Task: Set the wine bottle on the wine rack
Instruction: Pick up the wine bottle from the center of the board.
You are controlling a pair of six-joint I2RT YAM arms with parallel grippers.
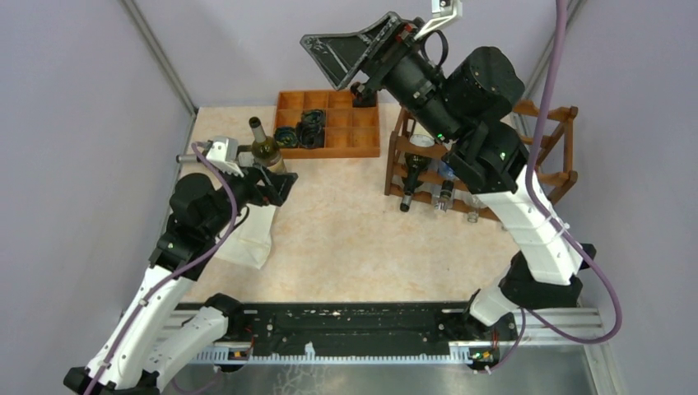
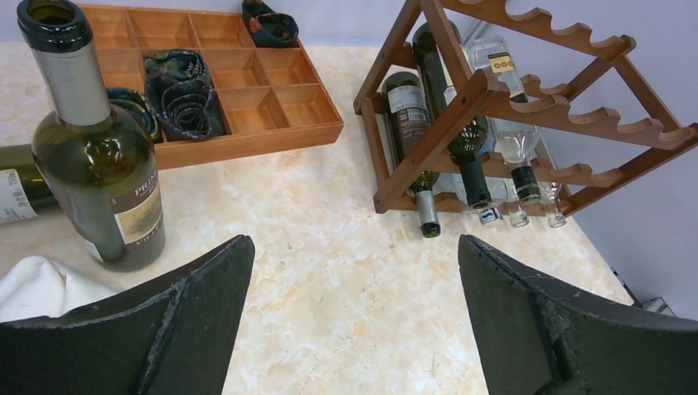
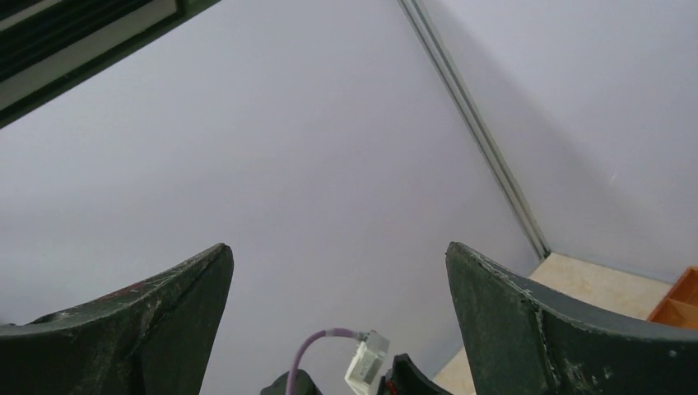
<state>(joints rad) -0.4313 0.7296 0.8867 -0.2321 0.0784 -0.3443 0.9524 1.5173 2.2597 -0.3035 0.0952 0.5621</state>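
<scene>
Green-glass wine bottle (image 2: 99, 164) stands upright on the table (image 2: 329, 271), well apart from the wine rack (image 2: 436, 136); left gripper (image 2: 354, 247) and right gripper (image 3: 337, 247) are spread and empty, so the reach-to-grasp step applies, and the left gripper must next enclose the bottle body.

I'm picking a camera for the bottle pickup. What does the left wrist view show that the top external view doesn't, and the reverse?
Clearer in the left wrist view: the printed label on the upright wine bottle and a second bottle lying behind it. Only the top view: the right gripper, open, raised high at the back. Both: that upright bottle, the compartment tray, the wine rack with its stored bottles, and the open left gripper.
</scene>
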